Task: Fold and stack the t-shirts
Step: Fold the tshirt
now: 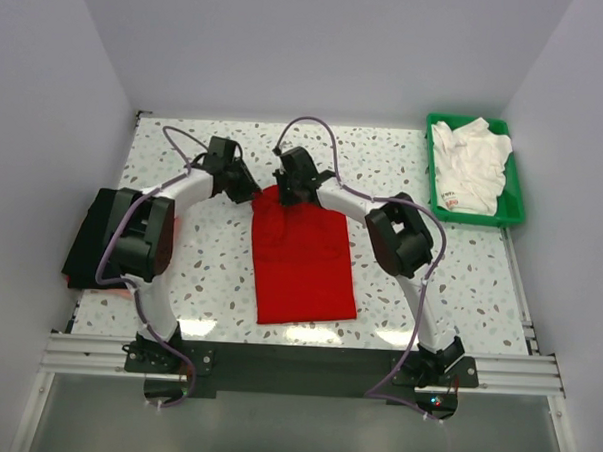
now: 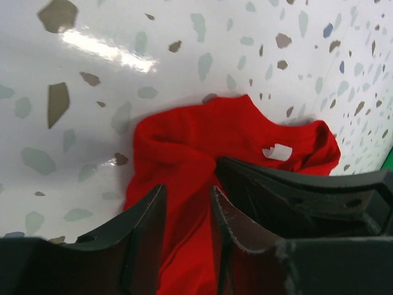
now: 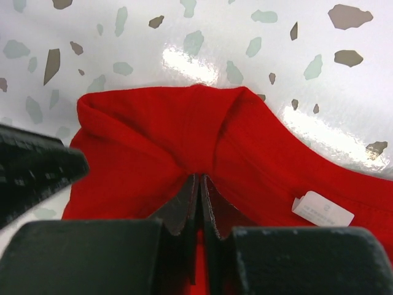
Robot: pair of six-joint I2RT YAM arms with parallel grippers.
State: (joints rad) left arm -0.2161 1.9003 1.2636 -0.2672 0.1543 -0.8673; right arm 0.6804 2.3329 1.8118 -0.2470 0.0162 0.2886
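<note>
A bright red t-shirt (image 1: 302, 256) lies folded into a long rectangle mid-table, its collar end at the far side. Both grippers are at that far end. My right gripper (image 3: 199, 177) is shut on a raised pinch of the red t-shirt (image 3: 153, 129), close to its white neck label (image 3: 322, 209). My left gripper (image 2: 188, 189) is at the shirt's far left corner (image 2: 184, 141), its jaws apart with red cloth showing in the gap. A black t-shirt (image 1: 91, 239) lies at the table's left edge. White t-shirts (image 1: 469, 165) are heaped at the far right.
A green tray (image 1: 514, 190) at the far right corner holds the white t-shirts. The left arm's elbow (image 1: 141, 234) hangs over the black t-shirt. The right arm's elbow (image 1: 399, 235) is just right of the red shirt. White walls enclose the table.
</note>
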